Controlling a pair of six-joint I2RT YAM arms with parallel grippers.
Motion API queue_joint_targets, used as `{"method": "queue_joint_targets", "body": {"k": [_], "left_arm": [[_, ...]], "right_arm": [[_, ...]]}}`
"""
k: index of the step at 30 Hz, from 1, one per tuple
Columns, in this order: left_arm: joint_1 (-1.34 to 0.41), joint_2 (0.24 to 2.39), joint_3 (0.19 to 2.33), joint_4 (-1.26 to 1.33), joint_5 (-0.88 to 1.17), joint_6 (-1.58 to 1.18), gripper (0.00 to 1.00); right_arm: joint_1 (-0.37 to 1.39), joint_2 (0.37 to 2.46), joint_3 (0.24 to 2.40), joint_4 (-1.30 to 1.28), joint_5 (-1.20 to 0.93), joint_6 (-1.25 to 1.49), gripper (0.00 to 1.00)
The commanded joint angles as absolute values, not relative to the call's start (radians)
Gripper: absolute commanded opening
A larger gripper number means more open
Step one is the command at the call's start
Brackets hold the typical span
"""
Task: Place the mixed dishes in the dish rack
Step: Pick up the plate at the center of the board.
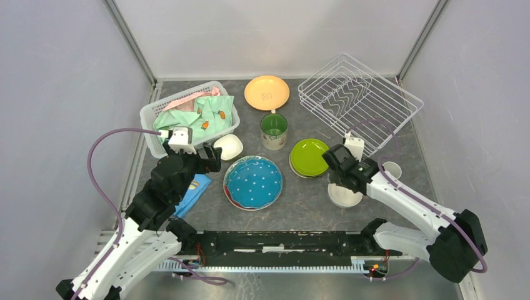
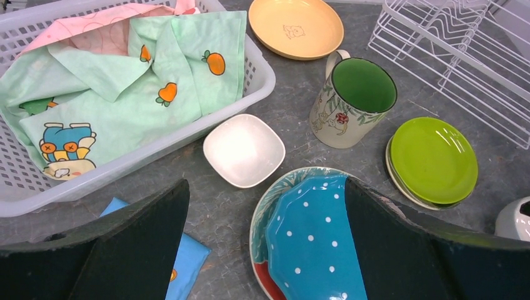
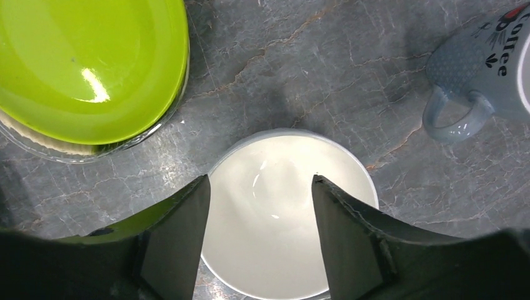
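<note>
My right gripper (image 1: 337, 175) (image 3: 260, 178) is open and empty, low over a round white bowl (image 1: 345, 195) (image 3: 262, 237), its left finger at the rim. My left gripper (image 1: 209, 159) (image 2: 265, 184) is open and empty above the table, between a square white bowl (image 1: 229, 147) (image 2: 244, 150) and the blue white-dotted plate (image 1: 254, 182) (image 2: 325, 237), which lies on a red plate (image 2: 269, 281). The lime-green plate (image 1: 309, 156) (image 3: 94, 62), beige mug (image 1: 274, 131) (image 2: 353, 103), orange plate (image 1: 267, 92) and small cup (image 1: 392, 169) (image 3: 481, 75) stand on the table. The white wire dish rack (image 1: 359, 103) (image 2: 462, 50) sits at the back right.
A white plastic basket (image 1: 150, 119) (image 2: 94, 175) of clothes stands at the back left. A folded blue cloth (image 1: 194, 190) (image 2: 187, 256) lies under my left arm. Grey walls close in the table on three sides.
</note>
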State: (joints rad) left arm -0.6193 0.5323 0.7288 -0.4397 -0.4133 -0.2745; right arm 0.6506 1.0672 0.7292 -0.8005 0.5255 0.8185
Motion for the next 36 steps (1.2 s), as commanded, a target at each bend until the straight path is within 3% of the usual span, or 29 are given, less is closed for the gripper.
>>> {"method": "queue_joint_targets", "body": {"k": [1, 14, 26, 31, 36], "left_arm": [[-0.623, 0.528, 0.728, -0.406, -0.433, -0.209, 1.00], [-0.623, 0.486, 0.720, -0.403, -0.472, -0.210, 1.00], [-0.623, 0.473, 0.716, -0.409, -0.476, -0.215, 1.00], [-0.623, 0.476, 0.715, -0.404, -0.479, -0.214, 1.00], [-0.623, 0.479, 0.715, -0.409, -0.484, -0.214, 1.00]], "right_arm": [[0.650, 1.107, 0.788, -0.808, 0.548, 0.880, 0.64], [0.651, 1.195, 0.972, -0.848, 0.598, 0.965, 0.59], [0.650, 1.220, 0.930, -0.888, 0.624, 1.102, 0.56], [0.648, 1.166, 0.805, -0.453, 0.670, 0.640, 0.61], [0.572, 1.098, 0.707, -0.200, 0.475, 0.440, 0.64]]}}
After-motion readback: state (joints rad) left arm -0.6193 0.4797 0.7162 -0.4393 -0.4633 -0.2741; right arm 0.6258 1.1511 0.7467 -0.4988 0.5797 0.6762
